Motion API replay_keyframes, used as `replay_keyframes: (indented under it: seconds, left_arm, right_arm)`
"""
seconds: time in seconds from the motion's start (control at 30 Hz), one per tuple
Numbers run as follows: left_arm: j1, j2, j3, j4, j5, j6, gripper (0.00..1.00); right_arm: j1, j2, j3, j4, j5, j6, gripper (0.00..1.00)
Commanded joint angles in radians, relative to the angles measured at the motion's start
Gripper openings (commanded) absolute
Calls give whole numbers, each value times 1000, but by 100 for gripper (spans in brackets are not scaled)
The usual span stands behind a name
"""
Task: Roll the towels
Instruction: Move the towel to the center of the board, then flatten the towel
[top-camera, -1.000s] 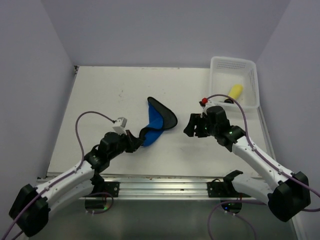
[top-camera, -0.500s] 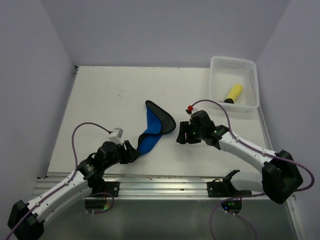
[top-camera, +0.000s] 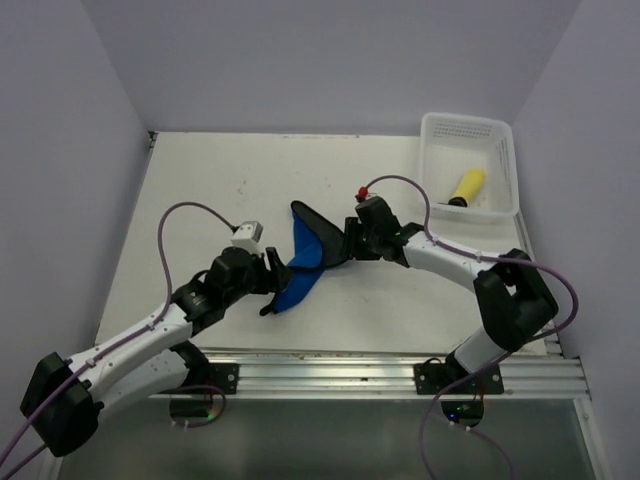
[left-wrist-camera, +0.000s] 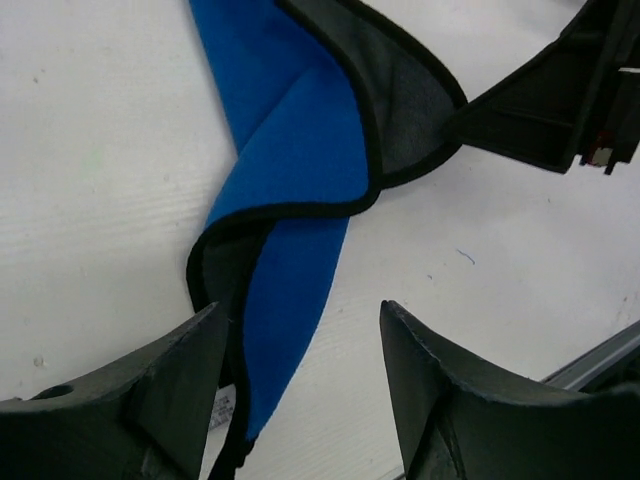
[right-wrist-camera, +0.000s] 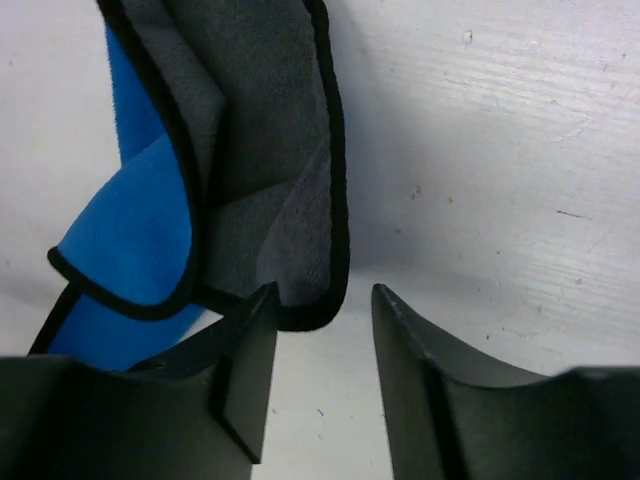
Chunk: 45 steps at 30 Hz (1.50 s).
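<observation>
a: why both at the blue towel (top-camera: 305, 262)?
b: it lies twisted mid-table. left gripper (left-wrist-camera: 300, 318) gapes at its near end, right gripper (right-wrist-camera: 322, 295) parted at its right edge, likely to flatten it. yellow towel (top-camera: 467, 186): rolled, in basket (top-camera: 467, 120).

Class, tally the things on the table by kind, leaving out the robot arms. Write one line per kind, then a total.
Towels: 2, a blue towel on the table and a yellow towel in the basket
Baskets: 1, the white basket
Total: 3
</observation>
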Motion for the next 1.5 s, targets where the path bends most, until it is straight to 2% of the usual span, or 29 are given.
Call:
replay_keyframes:
  seconds: [0.0,0.07,0.13,0.17,0.23,0.3,0.33,0.53,0.63,0.83,1.07,1.2,1.3,1.4,1.47]
  left_arm:
    - [-5,98,123,99,-53,87,67]
    - [-5,169,176,106,-67,99,69]
    - [-1,229,221,125,-91,112,72]
    - [-1,247,233,126,-96,112,73]
    - [7,314,265,197,-100,128,77]
    - [25,382,301,243,-56,141,77]
    - [31,467,354,248,-35,147,76]
    - [34,726,480,244,24,167,64]
    - [33,786,511,250,53,167,60]
    - [16,862,557,257,93,174,60]
    - [-13,872,562,311,94,176,61]
    - [-31,953,637,205,49,210,59]
    - [-36,968,615,204,13,207,49]
    - [-36,975,609,185,-20,210,24]
    - [-36,975,621,150,-60,216,17]
  right_arm:
    - [0,63,72,25,32,25,43]
    - [0,78,75,26,36,31,32]
    - [-1,45,45,44,46,33,9]
    - [-1,28,34,45,47,30,8]
    - [0,-24,2,40,52,24,0]
    - [0,-54,-23,42,46,24,0]
    - [-1,-67,-47,45,36,27,0]
    - [2,-101,-112,68,7,36,0]
    - [2,-104,-140,94,-2,39,0]
    - [2,-92,-173,126,-13,40,0]
    - [0,-92,-181,127,-16,30,0]
    - [0,-106,-180,120,-11,30,0]
    - [0,-118,-189,118,1,30,0]
    - [0,-127,-203,112,13,25,0]
    - [0,-133,-212,109,18,27,0]
